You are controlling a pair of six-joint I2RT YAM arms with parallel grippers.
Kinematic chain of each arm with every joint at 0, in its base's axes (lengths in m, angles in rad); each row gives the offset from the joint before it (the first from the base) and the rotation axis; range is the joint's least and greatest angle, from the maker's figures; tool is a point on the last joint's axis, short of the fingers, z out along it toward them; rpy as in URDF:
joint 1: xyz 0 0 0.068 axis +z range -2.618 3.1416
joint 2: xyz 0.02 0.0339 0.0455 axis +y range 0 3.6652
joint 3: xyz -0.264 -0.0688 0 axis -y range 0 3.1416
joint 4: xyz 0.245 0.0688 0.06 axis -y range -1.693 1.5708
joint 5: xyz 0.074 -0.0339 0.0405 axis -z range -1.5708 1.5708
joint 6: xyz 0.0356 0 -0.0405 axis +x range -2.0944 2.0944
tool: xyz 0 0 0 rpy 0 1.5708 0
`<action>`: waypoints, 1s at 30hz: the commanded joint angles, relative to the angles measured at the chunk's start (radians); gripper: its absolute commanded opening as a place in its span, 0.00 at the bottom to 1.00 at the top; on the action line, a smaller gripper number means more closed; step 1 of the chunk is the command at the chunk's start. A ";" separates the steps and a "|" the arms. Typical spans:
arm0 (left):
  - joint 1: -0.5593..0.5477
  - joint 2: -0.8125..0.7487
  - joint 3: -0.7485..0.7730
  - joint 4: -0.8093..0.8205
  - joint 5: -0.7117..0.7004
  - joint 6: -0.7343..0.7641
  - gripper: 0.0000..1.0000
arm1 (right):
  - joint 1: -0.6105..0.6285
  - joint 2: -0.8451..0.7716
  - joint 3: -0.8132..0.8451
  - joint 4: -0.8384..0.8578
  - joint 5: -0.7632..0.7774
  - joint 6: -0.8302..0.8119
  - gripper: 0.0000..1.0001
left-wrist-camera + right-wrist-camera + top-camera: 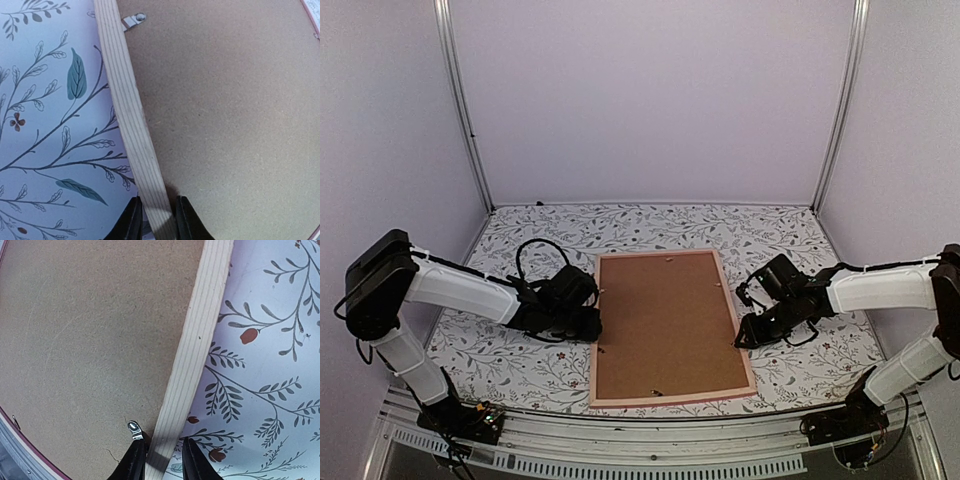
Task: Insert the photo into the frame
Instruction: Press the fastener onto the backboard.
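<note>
The pink-edged frame [670, 397] lies back side up in the middle of the table, with a brown hardboard backing [665, 320] filling it. The photo is hidden. My left gripper [592, 325] is at the frame's left side. In the left wrist view its jaws [156, 202] are shut on the pale wooden rail [127, 110]. My right gripper [745, 335] is at the frame's right side. Its jaws [162, 440] straddle the rail [197, 340]: the inner finger sits by a metal clip [134, 430], and a gap shows between the rail and the outer finger.
A flower-and-leaf patterned cloth [520, 360] covers the table around the frame. Another metal clip [132, 20] holds the backing on the left side. Pale walls and two metal posts [465, 110] close in the back.
</note>
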 commanded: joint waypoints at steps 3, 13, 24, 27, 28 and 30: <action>0.001 0.013 -0.020 0.001 0.030 0.015 0.24 | 0.009 0.027 0.024 -0.026 0.030 0.019 0.27; 0.001 0.018 -0.016 0.004 0.035 0.014 0.24 | 0.040 0.022 0.019 -0.045 0.115 0.046 0.24; 0.001 0.015 -0.016 -0.002 0.034 0.014 0.24 | 0.076 0.024 -0.024 -0.040 0.222 0.136 0.19; 0.001 0.015 -0.016 -0.003 0.033 0.015 0.24 | 0.098 0.031 -0.019 -0.051 0.258 0.150 0.19; 0.000 0.015 -0.016 -0.004 0.034 0.014 0.24 | 0.106 0.034 -0.017 -0.054 0.266 0.155 0.19; 0.001 0.014 -0.016 -0.002 0.033 0.013 0.24 | 0.113 0.043 -0.013 -0.058 0.269 0.162 0.19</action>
